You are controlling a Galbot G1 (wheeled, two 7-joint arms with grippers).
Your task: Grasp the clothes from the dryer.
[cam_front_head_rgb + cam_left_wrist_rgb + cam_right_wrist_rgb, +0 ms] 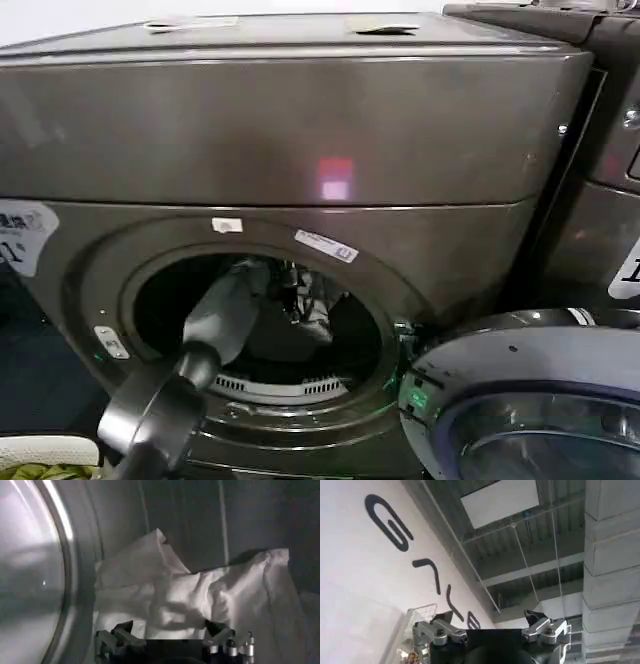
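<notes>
Open round door [530,400] swung out at dryer's right, nearest camera. Left arm reaches through porthole into dryer [300,130]. Left end effector [170,635] inside drum, fingers [117,637] spread, close in front of clothes [200,595], no grip on fabric. Clothes pale, crumpled, heaped on drum floor toward back wall; in head view seen just past arm tip [310,305]. Right end effector [492,630] spread, empty, aimed up at ceiling and lettered wall.

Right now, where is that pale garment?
The clothes lie inside the dryer drum, behind the round opening, just ahead of the left pincer.
</notes>
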